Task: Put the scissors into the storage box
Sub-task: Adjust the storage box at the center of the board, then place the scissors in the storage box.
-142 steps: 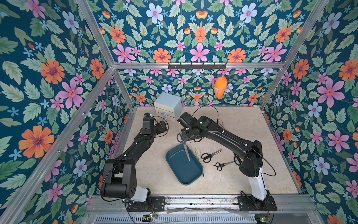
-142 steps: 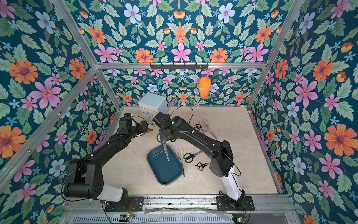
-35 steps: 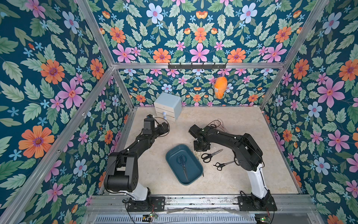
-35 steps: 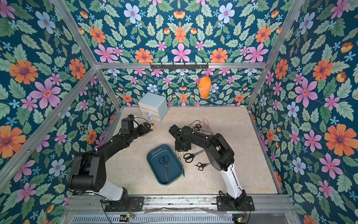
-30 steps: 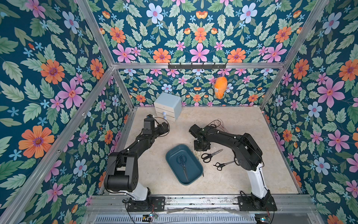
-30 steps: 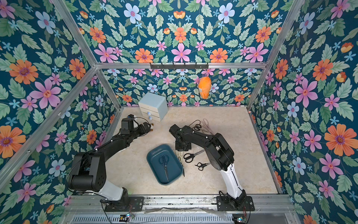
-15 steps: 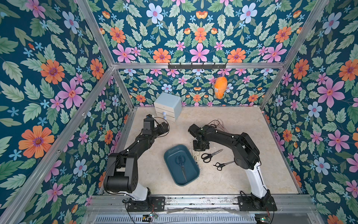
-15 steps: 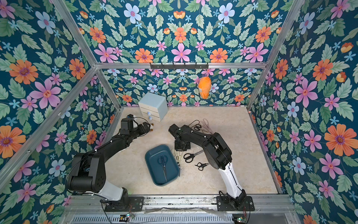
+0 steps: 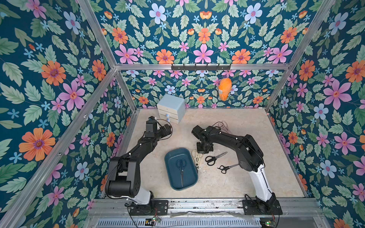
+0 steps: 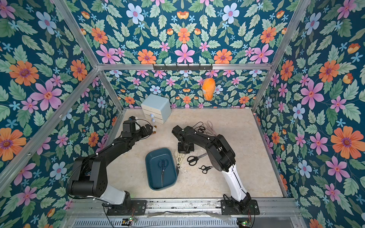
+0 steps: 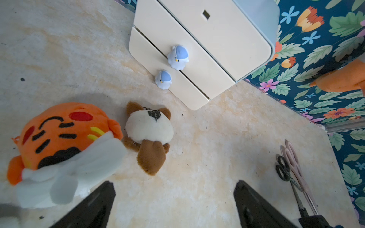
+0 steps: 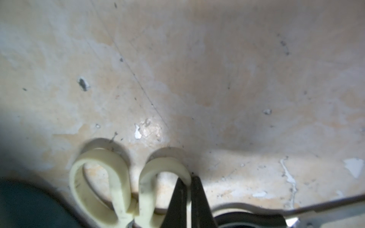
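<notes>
Cream scissors [image 12: 119,189] tight between right pincer [image 12: 188,179] tips, plain only in wrist view; left pincer [image 11: 173,183] wide.

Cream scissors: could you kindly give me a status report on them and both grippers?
Right gripper jaws shut on cream scissors at a handle loop. Left gripper open, empty. Storage box close beside, black scissors inside.

Left tool [image 11: 174,184] gapes wide, arm outstretched; right tool [image 12: 188,178] points down, pinched closed.

Beige tabletop [image 9: 227,183]: storage box [image 9: 173,177], scissors [image 9: 210,159], drawer cabinet [image 9: 171,108], 2 plush toys [image 11: 148,130]
</notes>
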`<state>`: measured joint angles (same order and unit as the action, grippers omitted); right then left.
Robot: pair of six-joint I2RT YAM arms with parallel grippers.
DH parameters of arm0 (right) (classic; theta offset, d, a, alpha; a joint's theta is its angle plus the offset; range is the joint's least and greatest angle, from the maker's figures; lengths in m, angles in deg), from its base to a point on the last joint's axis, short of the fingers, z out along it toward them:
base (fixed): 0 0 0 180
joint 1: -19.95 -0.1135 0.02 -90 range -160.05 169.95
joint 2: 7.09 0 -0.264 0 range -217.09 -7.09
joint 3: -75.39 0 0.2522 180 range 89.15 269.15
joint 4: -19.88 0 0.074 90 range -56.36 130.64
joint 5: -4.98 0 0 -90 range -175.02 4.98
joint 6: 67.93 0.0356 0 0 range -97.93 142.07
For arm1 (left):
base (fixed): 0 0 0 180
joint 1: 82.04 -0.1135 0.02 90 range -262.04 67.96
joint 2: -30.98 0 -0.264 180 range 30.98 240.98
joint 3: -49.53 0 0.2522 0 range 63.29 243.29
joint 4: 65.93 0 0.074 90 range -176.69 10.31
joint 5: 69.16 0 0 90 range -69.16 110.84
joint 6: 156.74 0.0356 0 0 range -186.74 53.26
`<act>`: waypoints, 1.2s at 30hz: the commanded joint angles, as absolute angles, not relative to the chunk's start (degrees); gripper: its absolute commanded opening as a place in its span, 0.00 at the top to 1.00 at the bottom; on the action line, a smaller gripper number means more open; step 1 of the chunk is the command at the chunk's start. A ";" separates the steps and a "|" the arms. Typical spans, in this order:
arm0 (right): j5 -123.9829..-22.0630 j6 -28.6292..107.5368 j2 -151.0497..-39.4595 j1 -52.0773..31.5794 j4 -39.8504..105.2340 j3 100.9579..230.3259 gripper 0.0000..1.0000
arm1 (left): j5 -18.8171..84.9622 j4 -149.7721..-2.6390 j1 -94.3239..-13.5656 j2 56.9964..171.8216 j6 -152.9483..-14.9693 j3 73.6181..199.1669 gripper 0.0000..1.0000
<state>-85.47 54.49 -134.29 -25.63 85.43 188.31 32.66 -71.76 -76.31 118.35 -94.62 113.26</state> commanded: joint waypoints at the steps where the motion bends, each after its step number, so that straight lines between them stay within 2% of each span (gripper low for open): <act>1: -89.85 51.35 -134.86 -25.57 87.12 189.22 1.00 | 32.27 -71.72 -76.37 117.97 -93.92 113.91 0.01; 11: -98.44 41.55 -136.08 -25.49 96.87 203.13 1.00 | 32.30 -71.93 -76.59 117.97 -93.99 114.26 0.01; 20: -96.11 43.18 -133.75 -25.68 104.60 212.46 1.00 | 32.03 -72.48 -76.95 118.28 -93.45 115.33 0.01; 26: -89.82 48.02 -129.71 -28.13 100.83 211.11 1.00 | 32.75 -72.24 -77.45 118.52 -94.51 115.79 0.01; 36: -89.52 52.48 -133.25 -36.99 95.20 213.99 1.00 | 32.69 -71.97 -78.22 116.26 -95.00 115.50 0.01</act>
<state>-89.69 50.25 -132.52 -35.75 97.74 213.22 32.66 -72.75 -78.08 116.71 -94.81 115.47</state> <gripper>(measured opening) 0.066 0.993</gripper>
